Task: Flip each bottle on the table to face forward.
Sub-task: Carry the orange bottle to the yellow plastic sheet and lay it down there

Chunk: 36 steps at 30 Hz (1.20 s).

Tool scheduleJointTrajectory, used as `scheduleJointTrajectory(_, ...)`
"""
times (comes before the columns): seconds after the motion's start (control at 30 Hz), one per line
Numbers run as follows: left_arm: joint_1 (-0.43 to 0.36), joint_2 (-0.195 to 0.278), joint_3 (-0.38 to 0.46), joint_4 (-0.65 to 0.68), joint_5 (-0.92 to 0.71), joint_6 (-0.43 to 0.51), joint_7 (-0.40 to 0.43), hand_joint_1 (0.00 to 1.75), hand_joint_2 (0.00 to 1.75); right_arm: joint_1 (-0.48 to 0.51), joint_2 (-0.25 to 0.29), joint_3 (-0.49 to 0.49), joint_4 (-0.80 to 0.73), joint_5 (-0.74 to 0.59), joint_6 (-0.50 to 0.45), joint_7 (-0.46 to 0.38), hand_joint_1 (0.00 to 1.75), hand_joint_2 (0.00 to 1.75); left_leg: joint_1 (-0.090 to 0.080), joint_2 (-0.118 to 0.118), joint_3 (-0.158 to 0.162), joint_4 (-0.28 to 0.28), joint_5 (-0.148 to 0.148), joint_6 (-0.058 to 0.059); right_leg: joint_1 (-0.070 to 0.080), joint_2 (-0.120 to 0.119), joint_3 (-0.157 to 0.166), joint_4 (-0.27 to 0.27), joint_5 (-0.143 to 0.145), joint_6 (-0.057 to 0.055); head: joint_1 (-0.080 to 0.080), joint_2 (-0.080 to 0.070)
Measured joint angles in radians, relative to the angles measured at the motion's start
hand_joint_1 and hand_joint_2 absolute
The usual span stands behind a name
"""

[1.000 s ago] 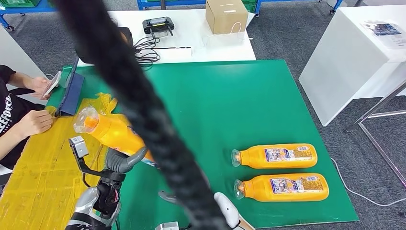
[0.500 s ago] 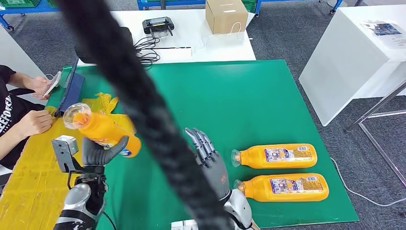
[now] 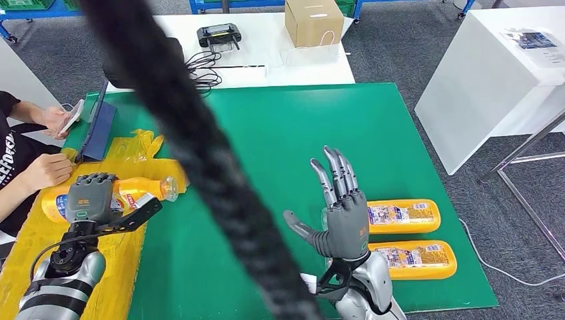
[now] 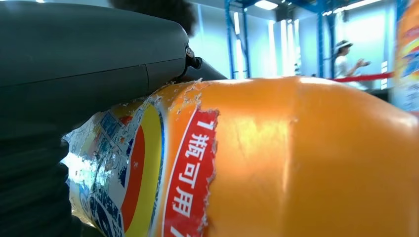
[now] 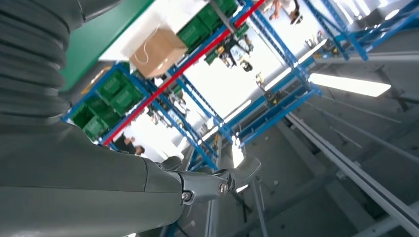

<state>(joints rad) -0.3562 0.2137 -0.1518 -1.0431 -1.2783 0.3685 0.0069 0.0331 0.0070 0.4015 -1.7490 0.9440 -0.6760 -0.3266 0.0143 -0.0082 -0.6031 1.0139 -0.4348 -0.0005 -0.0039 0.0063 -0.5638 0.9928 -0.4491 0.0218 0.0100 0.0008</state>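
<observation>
My left hand [image 3: 88, 197] grips an orange bottle [image 3: 133, 191] over the yellow sheet at the table's left, the bottle lying level with its neck toward the green mat. Up close the bottle [image 4: 276, 163] shows a torn red, blue and yellow label under my thumb [image 4: 89, 64]. My right hand [image 3: 343, 217] is raised with fingers spread, holding nothing, in front of two more orange bottles. One bottle [image 3: 405, 215] and the other bottle [image 3: 416, 259] lie on their sides with labels up, at the mat's right front.
A thick black cable [image 3: 200, 153] crosses the head view diagonally. A person's hands [image 3: 46, 170] and a phone rest at the left edge beside a blue tablet [image 3: 100, 127]. A cardboard box [image 3: 314, 21] and a controller [image 3: 220, 35] sit on the white table behind.
My left hand has turned the bottle from neck-up to lying level and moved left and lower over the yellow sheet. My right hand has risen and moved right, in front of the two bottles.
</observation>
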Motion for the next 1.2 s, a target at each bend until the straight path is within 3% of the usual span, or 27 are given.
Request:
scheduleJointTrajectory(1.03, -0.019, 0.023, -0.023, 0.060, -0.004, 0.000, 0.003, 1.75, 1.75, 0.000, -0.034, -0.007, -0.030, 0.002, 0.000, 0.001, 0.00, 1.75, 0.000, 0.000, 0.000, 0.000, 0.000, 0.000, 0.000, 0.000, 0.000, 0.000, 0.000, 0.000, 0.000, 0.000)
scheduleJointTrajectory(1.17, -0.019, 0.023, -0.023, 0.061, -0.002, -0.002, 0.002, 0.00, 1.75, 0.000, -0.035, -0.007, -0.031, 0.002, 0.000, 0.001, 0.00, 1.75, 0.000, 0.000, 0.000, 0.000, 0.000, 0.000, 0.000, 0.000, 0.000, 0.000, 0.000, 0.000, 0.000, 0.000)
scheduleJointTrajectory(1.2, -0.019, 0.023, -0.023, 0.062, 0.012, -0.014, -0.006, 0.00, 1.75, 0.000, -0.035, -0.008, -0.031, -0.004, -0.001, 0.001, 0.00, 1.75, 0.000, 0.000, 0.000, 0.000, 0.000, 0.000, 0.000, 0.000, 0.000, 0.000, 0.000, 0.000, 0.000, 0.000)
